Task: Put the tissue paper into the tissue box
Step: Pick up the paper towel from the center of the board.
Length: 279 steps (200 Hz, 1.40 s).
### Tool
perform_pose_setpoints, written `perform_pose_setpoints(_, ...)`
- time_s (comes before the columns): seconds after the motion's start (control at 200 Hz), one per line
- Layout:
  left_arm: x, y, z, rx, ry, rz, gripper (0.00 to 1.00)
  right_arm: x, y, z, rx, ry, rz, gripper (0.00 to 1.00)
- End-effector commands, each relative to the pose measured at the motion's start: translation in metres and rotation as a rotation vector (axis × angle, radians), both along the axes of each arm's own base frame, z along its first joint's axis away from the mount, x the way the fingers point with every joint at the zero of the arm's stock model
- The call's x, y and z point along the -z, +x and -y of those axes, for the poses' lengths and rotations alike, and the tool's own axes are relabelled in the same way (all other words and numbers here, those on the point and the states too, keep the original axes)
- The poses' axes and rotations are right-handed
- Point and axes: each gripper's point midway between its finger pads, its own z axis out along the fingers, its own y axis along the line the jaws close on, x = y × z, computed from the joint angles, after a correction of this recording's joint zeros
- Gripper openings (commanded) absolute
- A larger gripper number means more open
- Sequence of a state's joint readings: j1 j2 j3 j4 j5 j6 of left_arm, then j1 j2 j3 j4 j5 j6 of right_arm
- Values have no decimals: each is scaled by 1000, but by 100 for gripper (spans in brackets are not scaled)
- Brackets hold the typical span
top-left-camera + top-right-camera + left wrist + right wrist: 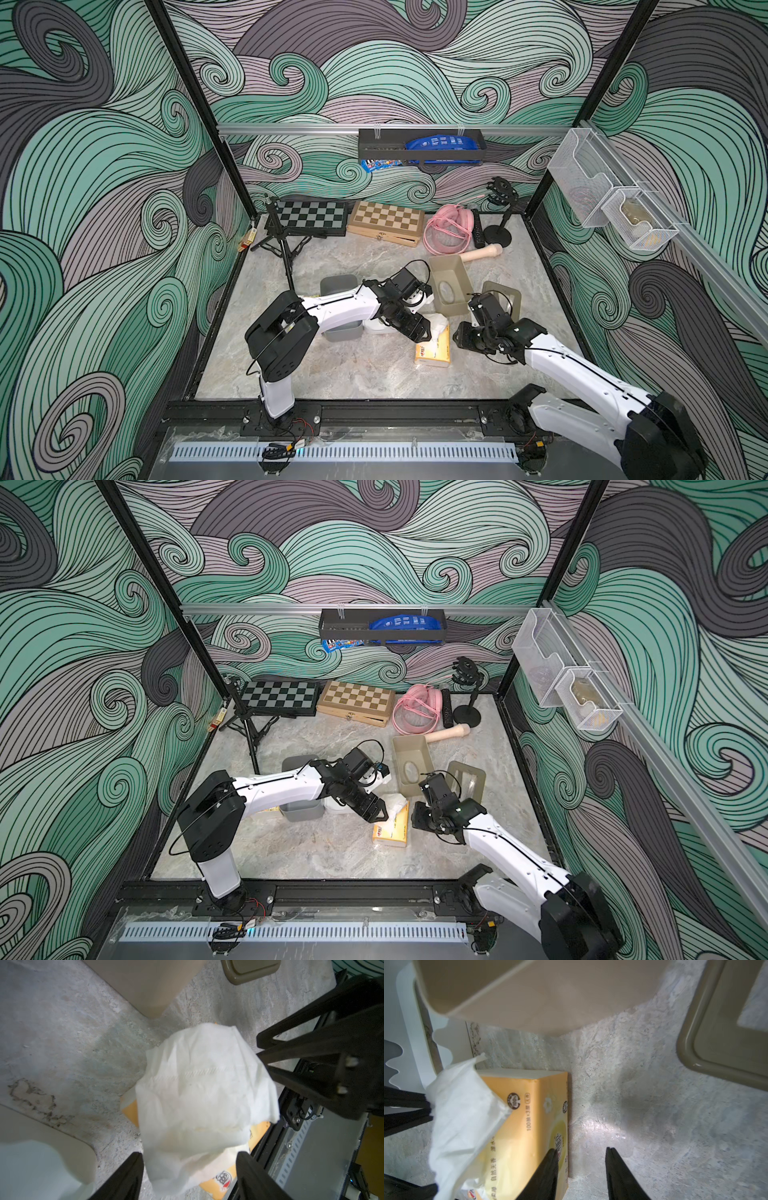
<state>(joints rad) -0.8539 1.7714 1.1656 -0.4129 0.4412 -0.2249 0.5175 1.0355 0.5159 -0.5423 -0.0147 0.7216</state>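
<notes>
Left hand (188, 1153) stands wide astride the white sheet (203, 1088) half-hiding the tissue pack (529, 1118); right hand (581, 1148), narrower, empty, at three o'clock.

The left arm (340, 305) and the right arm (582, 370) are white with big black joints (278, 336). Thin black cables (419, 266) run along both. Tiny screws (356, 293) dot the white covers. Red wires (306, 424) show at the left arm's foot. The left claw (429, 333) and the right claw (459, 337) are black, with pointy fingers (548, 1167).

It's a lab cell: aluminium frame (291, 129), printed walls (104, 187) (wave pattern).
</notes>
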Motion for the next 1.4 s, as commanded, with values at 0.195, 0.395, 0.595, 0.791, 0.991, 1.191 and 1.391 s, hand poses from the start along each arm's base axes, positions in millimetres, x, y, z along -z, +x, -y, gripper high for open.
perform_pose_setpoints(0.195,-17,-7,-2,-2,-178,-75,69,-3,16,-43,-22,237,82,37)
perform_pose_setpoints(0.395,-20,-3,-7,-30,-200,-63,68,-8,13,-38,10,261,114,37)
perform_pose_setpoints(0.595,-12,0,-12,-43,-177,-81,63,-26,17,-48,-31,326,177,37)
perform_pose_setpoints(0.791,-7,0,-11,-38,-172,-81,60,-4,4,-57,-96,354,108,38)
perform_pose_setpoints(0.991,12,-7,-11,-24,-113,-106,54,-1,7,-63,-106,379,112,29)
perform_pose_setpoints(1.191,25,-10,-9,-19,-87,-125,46,-8,9,-71,-139,412,125,22)
perform_pose_setpoints(1.391,26,-9,-4,-10,-86,-127,43,-13,10,-71,-141,421,138,2)
